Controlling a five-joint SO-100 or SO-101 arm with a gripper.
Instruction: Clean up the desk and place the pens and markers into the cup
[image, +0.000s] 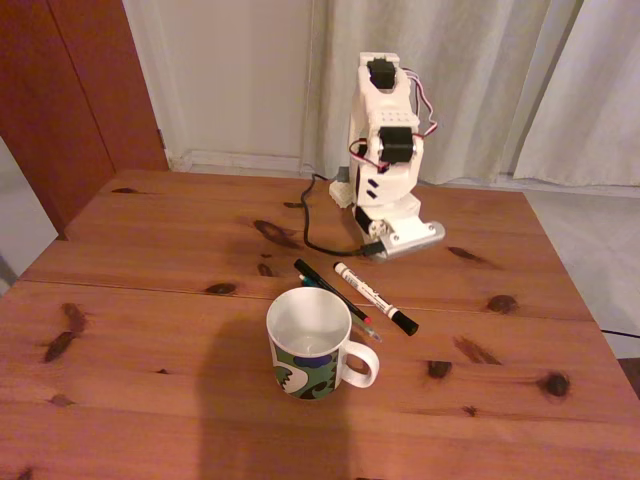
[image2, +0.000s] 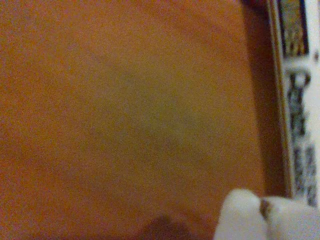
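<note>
— Pale curtains and a white wall are seen behind a large reddish-brown pine plank desk (image: 150, 330) marked with dark knots. What is shown on it?

— A white ceramic cup (image: 310, 345) with a handle and a green, dark blue and white patterned band is set near the middle of the desk in the fixed view, its handle turned to the right. Nothing is seen inside it.

— And the pens and markers?

— Three are laid just behind the cup. A white-barrelled marker with a black cap (image: 375, 298) is placed diagonally, cap end toward the lower right. A black pen with a red end (image: 332, 290) is laid beside it, close to the cup's rim, red tip near the handle. A thin teal-green pen (image: 306, 281) is glimpsed just beside the black pen, largely hidden.

— Where is the arm?

— A white SO-100 arm (image: 385, 150) is folded upright on its base at the far edge of the desk, well apart from the cup; a black cable (image: 315, 225) is trailed to its left.

— And the gripper?

— Its fingers are pressed together, with nothing between them. In the wrist view, blurred wood is shown very close, with a white printed part (image2: 300, 100) along the right edge.
</note>
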